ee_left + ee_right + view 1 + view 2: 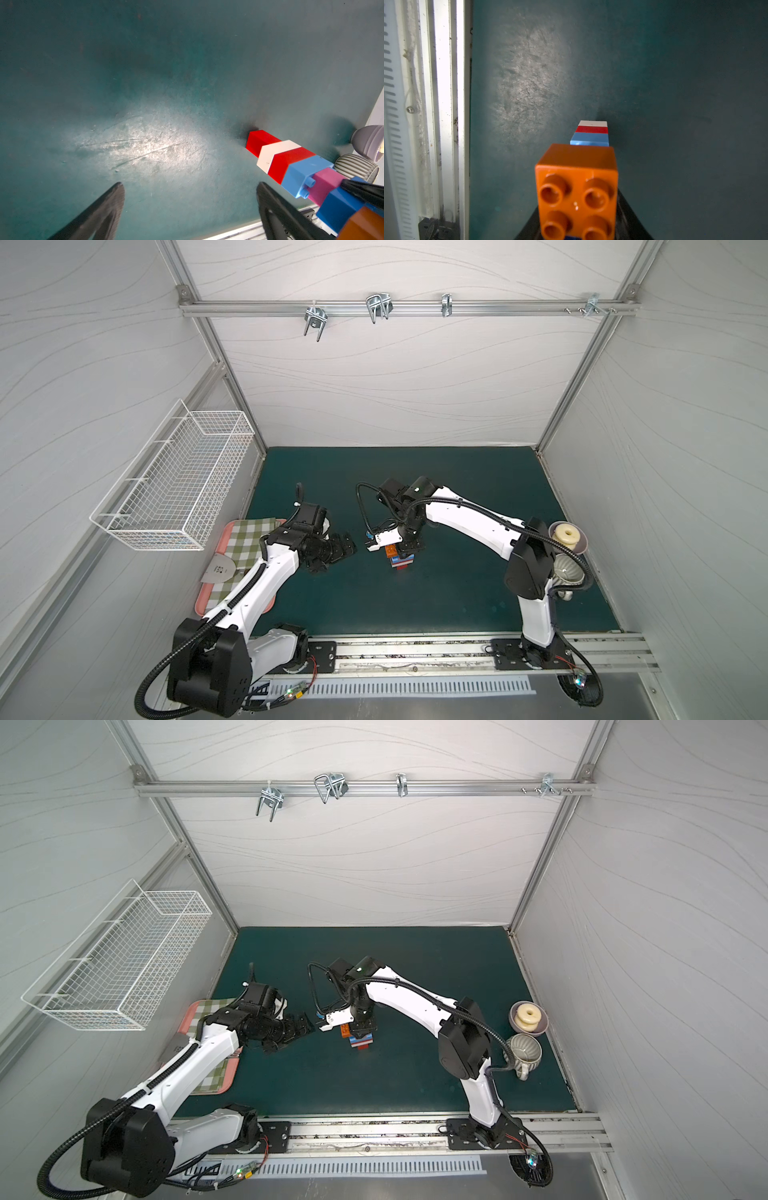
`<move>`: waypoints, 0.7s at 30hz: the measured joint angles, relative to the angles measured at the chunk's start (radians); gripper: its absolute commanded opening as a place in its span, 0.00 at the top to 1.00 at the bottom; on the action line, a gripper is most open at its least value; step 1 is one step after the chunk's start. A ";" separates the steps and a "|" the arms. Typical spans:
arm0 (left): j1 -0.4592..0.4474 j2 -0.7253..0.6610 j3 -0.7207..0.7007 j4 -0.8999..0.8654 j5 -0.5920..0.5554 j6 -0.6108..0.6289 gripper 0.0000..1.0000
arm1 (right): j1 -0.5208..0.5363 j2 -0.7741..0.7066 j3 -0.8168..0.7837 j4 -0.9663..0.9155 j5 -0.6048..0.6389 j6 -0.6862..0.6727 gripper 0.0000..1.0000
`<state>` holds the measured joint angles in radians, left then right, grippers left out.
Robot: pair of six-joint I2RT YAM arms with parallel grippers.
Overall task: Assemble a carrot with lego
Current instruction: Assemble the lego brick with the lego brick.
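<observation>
No text can be read for sure. In a top view, a grey flat piece lying on the checked cloth carries a few dark characters. They are too small and blurred to make out. The white brick shows one tiny dark mark, also not legible.

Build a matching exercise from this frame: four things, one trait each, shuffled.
Things:
1 left gripper
2 orange brick
3 cloth
4 mug

Traits:
a green-and-white checks
b grey, ribbed
c open, holding nothing
d at the wide end of the carrot

Pairs: 1-c, 2-d, 3-a, 4-b
</observation>
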<state>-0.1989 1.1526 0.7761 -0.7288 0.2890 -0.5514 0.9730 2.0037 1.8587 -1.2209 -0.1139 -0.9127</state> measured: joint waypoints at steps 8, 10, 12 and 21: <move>0.000 0.000 0.000 0.000 -0.002 0.000 0.01 | -0.009 0.000 -0.022 0.017 -0.024 0.009 0.41; 0.000 0.000 0.000 0.000 -0.002 0.000 0.01 | -0.011 0.000 -0.022 0.027 -0.026 0.010 0.40; 0.000 0.000 0.000 0.000 -0.003 0.000 0.01 | -0.016 -0.001 -0.022 0.040 -0.026 0.013 0.38; 0.000 -0.001 0.000 0.000 -0.008 0.000 0.01 | -0.040 -0.008 -0.018 0.072 -0.036 0.023 0.32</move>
<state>-0.1989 1.1519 0.7761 -0.7288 0.2806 -0.5514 0.9333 1.9961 1.8412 -1.1488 -0.1497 -0.8898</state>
